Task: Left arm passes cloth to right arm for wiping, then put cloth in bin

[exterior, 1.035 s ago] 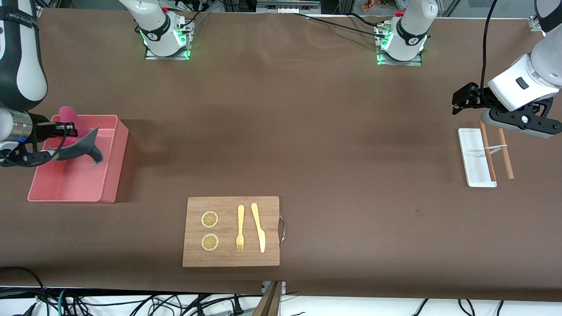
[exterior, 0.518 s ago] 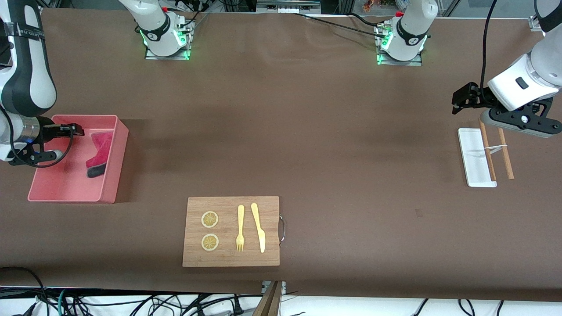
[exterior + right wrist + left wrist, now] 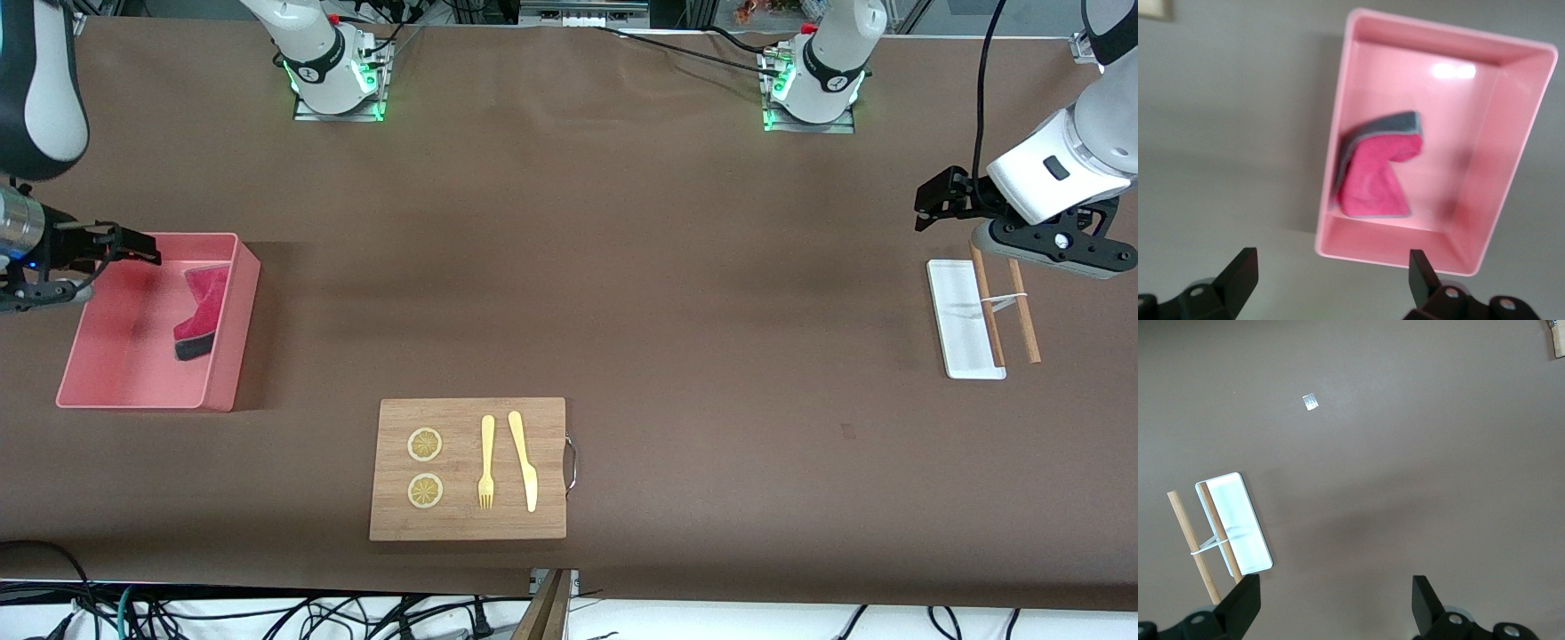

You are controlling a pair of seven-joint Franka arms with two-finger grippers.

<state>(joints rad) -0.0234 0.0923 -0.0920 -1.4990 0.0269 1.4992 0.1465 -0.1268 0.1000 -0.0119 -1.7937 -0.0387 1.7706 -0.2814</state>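
The cloth (image 3: pixel 199 309) is seen lying in the bin (image 3: pixel 229 388), below the empty, spread right claw (image 3: pixel 133 251). The waiting left claw (image 3: pixel 926 209), also spread, is held beside the white tray (image 3: pixel 958 329).

Robotics lab, 2 bolted arm bases (image 3: pixel 333 80), loose floor cables (image 3: pixel 267 613)

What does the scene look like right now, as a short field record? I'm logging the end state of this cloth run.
cloth: crumpled in the bin, leaning on the wall toward the board, pink face up
bin: at the right arm's end of the table
right tool: open, empty, over the bin's edge
left tool: open, empty, waiting above the white tray
wooden sticks: two, tied, along the tray's long side
cutting board: holds two lemon slices, fork, knife
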